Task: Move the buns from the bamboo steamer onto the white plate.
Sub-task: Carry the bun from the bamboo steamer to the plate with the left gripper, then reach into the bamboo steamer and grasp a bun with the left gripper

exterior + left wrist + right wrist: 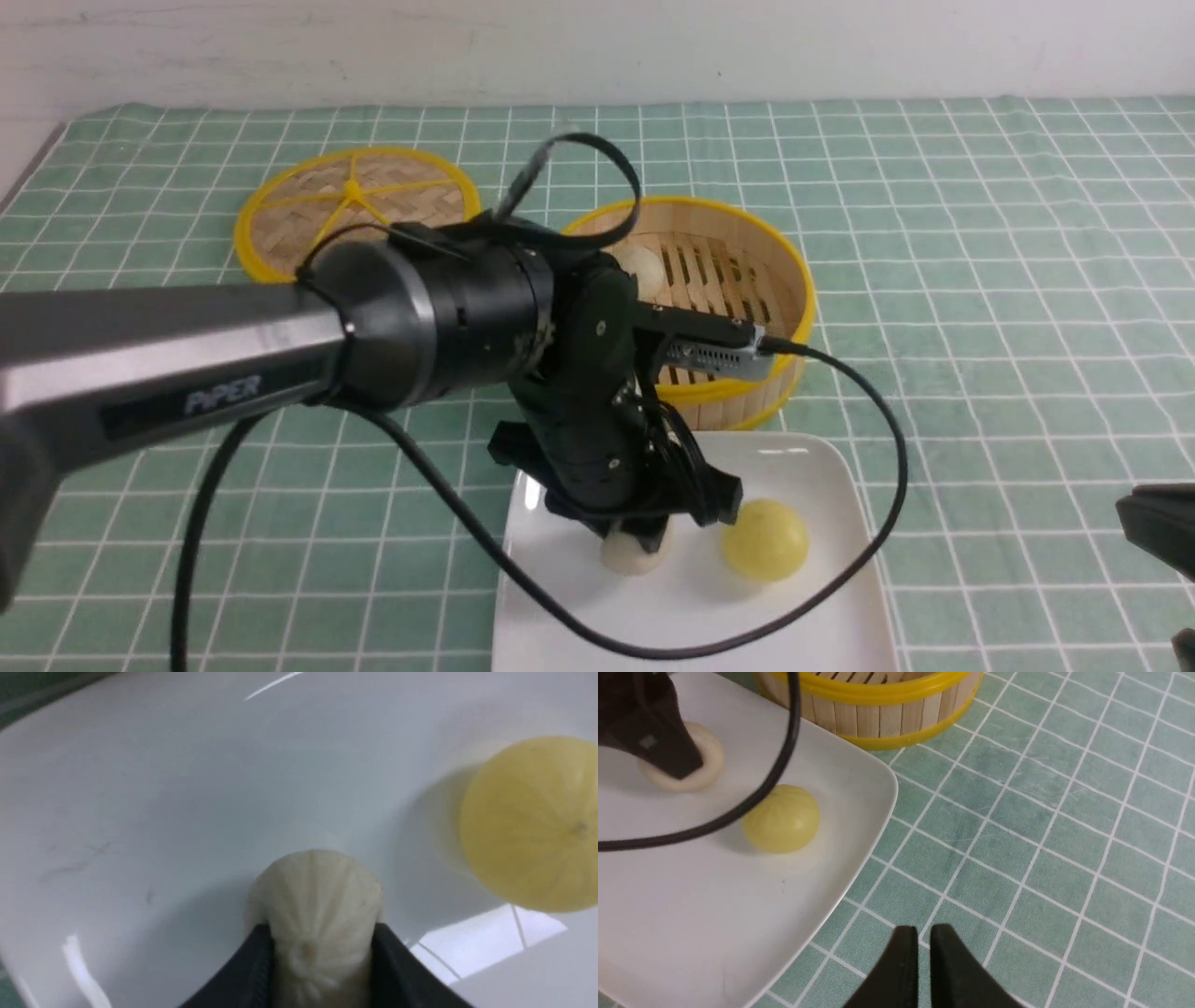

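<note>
On the white plate (822, 485) (140, 788) (691, 905) lies a yellow bun (766, 539) (532, 821) (782, 819). Beside it a cream-white pleated bun (630, 558) (320, 891) (710, 760) rests on the plate, with my left gripper (644, 541) (322, 933) partly open around it, a finger against each side. Another cream-white bun (644, 266) shows in the bamboo steamer (794, 280) (878, 714) behind the plate, partly hidden by my left arm. My right gripper (924, 931) hangs over the cloth to the right of the plate, its fingers almost together and holding nothing.
The steamer's flat woven lid (355, 205) lies at the back left. A green checked cloth (980, 280) covers the table. The left arm's black cable (887, 485) loops over the plate's right side.
</note>
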Action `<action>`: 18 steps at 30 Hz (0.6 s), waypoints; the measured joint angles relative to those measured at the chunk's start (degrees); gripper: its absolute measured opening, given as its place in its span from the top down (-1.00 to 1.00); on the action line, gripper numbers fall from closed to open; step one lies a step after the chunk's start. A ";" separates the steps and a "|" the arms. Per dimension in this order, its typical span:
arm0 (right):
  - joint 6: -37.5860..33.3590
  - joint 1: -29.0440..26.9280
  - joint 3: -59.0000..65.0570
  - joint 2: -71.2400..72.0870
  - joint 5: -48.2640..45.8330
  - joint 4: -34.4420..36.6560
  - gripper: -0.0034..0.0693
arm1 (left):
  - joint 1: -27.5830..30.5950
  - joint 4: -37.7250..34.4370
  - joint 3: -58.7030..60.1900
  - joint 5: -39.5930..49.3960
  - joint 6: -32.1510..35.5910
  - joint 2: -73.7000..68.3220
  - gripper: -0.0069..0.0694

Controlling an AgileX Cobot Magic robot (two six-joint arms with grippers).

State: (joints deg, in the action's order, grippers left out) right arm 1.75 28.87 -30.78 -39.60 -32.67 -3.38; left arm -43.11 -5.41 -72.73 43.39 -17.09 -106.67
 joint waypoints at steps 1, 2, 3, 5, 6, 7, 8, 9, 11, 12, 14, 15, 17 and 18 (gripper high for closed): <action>0.00 0.00 0.00 0.00 0.05 0.00 0.72 | 0.00 -0.10 0.03 -0.07 -0.57 -0.39 -0.01; 0.00 0.00 0.00 0.00 0.05 0.00 0.72 | 0.00 -0.10 0.03 -0.14 -1.03 -0.87 -0.09; 0.00 0.00 0.00 0.00 0.05 0.00 0.71 | 0.00 -0.15 -0.02 -0.14 -1.36 -0.99 -0.17; 0.00 0.00 0.00 0.00 0.05 0.00 0.70 | 0.00 -0.16 -0.46 0.28 -1.62 -0.91 -0.27; 0.00 0.00 0.00 0.00 0.05 -0.06 0.69 | 0.00 -0.03 -1.82 1.52 -1.78 -0.39 -0.35; 0.00 0.00 0.00 0.00 0.05 -0.06 0.69 | 0.00 0.39 -2.75 2.30 -1.88 0.00 -0.38; 0.00 0.00 0.00 0.00 0.05 -0.06 0.68 | 0.00 0.63 -3.29 2.68 -1.90 0.20 -0.39; 0.00 0.00 0.00 0.00 0.05 -0.10 0.68 | 0.00 1.88 -5.92 3.99 -1.91 1.04 -0.42; 0.00 0.00 0.00 0.00 0.05 -0.10 0.68 | 0.00 4.28 -9.46 5.49 -2.49 2.04 -0.42; 0.00 0.00 0.00 0.00 0.05 -0.10 0.68 | 0.00 6.13 -11.59 6.31 -3.44 2.15 -0.40; 0.00 0.00 0.00 0.00 0.05 -0.10 0.68 | 0.00 10.97 -16.14 8.15 -6.34 1.93 -0.30; 0.00 0.00 0.00 0.00 0.05 -0.10 0.67 | 0.00 13.65 -18.12 9.22 -7.63 1.34 -0.19; 0.00 0.00 0.00 0.00 0.05 -0.10 0.67 | 0.47 16.52 -22.25 11.30 -8.58 -0.16 0.06; 0.00 0.00 0.00 0.00 0.05 -0.10 0.67 | 0.47 16.67 -22.25 11.30 -8.61 -0.38 0.09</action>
State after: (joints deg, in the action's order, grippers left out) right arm 1.75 28.87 -30.78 -39.60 -32.63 -3.48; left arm -42.64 11.27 -94.99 54.69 -25.70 -107.06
